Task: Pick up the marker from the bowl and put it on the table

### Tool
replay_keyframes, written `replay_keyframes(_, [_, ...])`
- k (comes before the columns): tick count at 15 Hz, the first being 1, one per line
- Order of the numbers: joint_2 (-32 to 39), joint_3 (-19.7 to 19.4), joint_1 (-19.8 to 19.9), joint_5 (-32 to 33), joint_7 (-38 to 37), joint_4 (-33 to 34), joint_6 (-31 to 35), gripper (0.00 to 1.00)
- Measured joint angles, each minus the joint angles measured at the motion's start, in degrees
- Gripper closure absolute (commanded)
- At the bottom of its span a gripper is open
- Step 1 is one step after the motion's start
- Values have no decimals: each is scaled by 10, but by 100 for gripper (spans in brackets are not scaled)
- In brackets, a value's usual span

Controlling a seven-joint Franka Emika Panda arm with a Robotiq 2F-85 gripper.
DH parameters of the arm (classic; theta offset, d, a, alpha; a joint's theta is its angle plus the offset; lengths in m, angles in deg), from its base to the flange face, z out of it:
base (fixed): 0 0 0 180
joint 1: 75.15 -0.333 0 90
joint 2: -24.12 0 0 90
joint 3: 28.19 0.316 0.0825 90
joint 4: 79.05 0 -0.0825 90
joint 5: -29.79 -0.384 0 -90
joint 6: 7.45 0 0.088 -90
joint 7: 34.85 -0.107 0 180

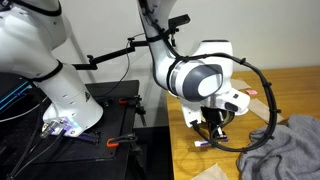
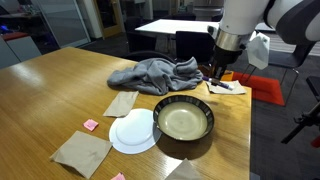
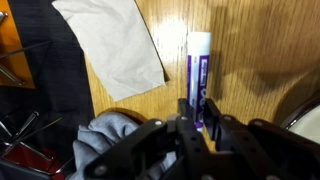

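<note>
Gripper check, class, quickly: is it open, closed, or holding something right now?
Gripper: closed around the marker, above the table.

- In an exterior view we look down from beside the robot base point(image 1: 70, 105), mid-range, facing the arm and the counter point(image 1: 300, 85) edge.
- In an exterior view we look from higher up, across the counter point(image 2: 60, 80), toward the arm.
- Wrist view: close, straight down, hand point(image 3: 200, 112) at the bottom.
- All three share the grey cloth point(image 1: 290, 150) point(image 2: 150, 72) point(image 3: 100, 140).
</note>
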Motion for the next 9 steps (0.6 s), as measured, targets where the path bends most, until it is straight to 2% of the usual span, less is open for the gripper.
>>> replay_keyframes(7, [62,48,46,-17,32,65,0,95])
replay_keyframes(9, [78,47,42,-80,89,76,0,95])
